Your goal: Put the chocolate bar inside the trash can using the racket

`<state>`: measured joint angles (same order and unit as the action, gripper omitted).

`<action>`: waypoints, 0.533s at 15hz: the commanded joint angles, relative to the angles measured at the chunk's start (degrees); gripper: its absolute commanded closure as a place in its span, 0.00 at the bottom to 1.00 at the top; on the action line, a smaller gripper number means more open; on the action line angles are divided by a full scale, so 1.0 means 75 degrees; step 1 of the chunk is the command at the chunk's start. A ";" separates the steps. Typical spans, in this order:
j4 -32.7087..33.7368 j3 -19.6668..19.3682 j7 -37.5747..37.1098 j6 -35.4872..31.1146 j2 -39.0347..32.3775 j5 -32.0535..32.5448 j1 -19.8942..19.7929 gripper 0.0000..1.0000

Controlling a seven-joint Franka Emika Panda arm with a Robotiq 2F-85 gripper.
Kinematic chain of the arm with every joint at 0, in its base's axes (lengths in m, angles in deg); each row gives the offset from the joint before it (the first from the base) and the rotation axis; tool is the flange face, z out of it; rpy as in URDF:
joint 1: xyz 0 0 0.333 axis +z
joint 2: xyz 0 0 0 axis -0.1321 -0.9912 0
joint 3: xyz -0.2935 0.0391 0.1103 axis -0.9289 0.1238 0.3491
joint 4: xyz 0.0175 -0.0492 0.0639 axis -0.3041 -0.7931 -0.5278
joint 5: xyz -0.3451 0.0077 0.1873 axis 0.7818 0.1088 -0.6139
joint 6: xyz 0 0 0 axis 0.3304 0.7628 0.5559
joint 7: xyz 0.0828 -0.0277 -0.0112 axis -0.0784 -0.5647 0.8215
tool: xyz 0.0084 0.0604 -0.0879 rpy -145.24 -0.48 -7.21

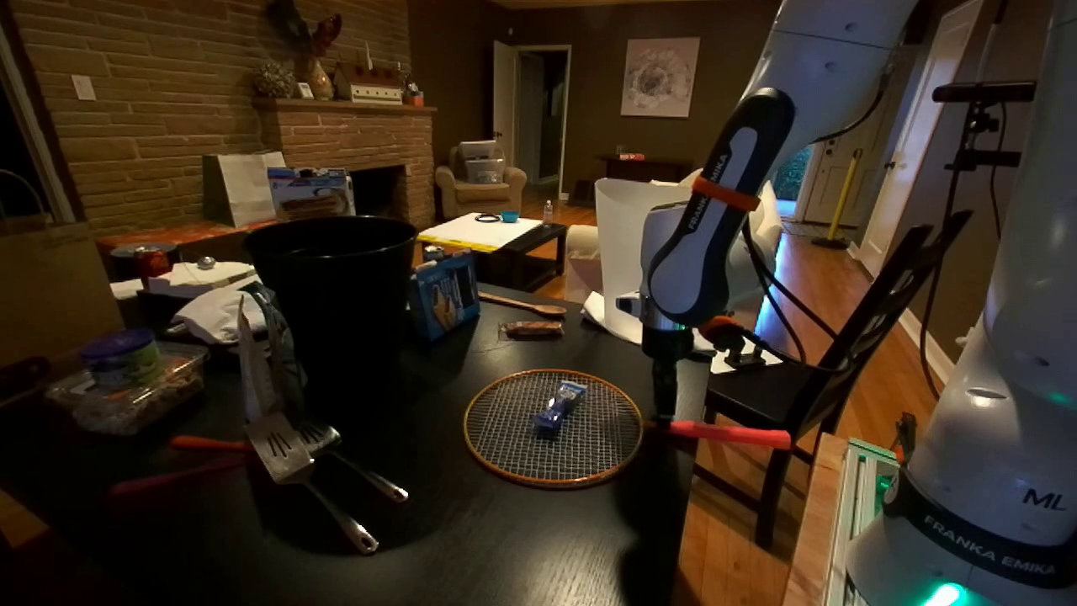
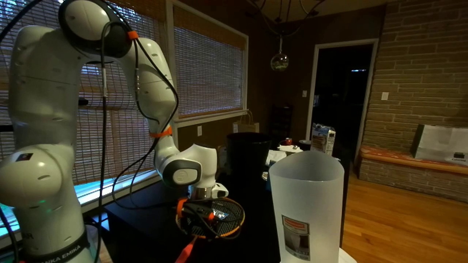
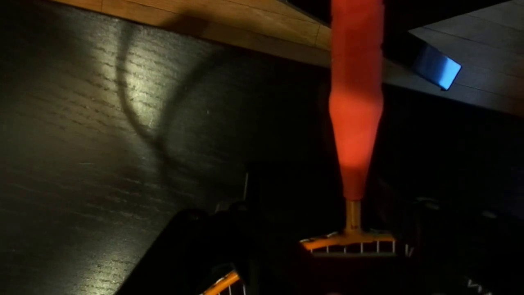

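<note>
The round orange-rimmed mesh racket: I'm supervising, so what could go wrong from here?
The blue-wrapped chocolate bar lies unsecured on the racket, so a tilt could slide it off. The red handle juts beyond the black table; a slip might drop it. The tall black cylindrical trash can rises above the racket; too low a lift might bump it.

The small blue-wrapped chocolate bar [image 1: 559,410] lies on the round, orange-rimmed racket [image 1: 585,446], whose red handle [image 1: 732,435] points away from the upright black trash can [image 1: 336,303] standing apart
</note>
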<state>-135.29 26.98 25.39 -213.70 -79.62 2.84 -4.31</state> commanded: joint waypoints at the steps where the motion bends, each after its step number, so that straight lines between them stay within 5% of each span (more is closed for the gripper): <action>1: 0.0002 0.0197 -0.0038 -0.0099 -0.0062 -0.0170 -0.0139 0.05; 5: 0.0001 0.0279 -0.0044 -0.0027 -0.0074 -0.0183 -0.0120 0.00; 7: 0.0001 0.0288 -0.0066 -0.0039 -0.0105 -0.0108 -0.0094 0.25; 8: 0.0001 0.0294 -0.0077 -0.0059 -0.0125 -0.0085 -0.0088 0.30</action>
<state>-135.30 28.26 25.05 -213.68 -79.80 2.68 -4.33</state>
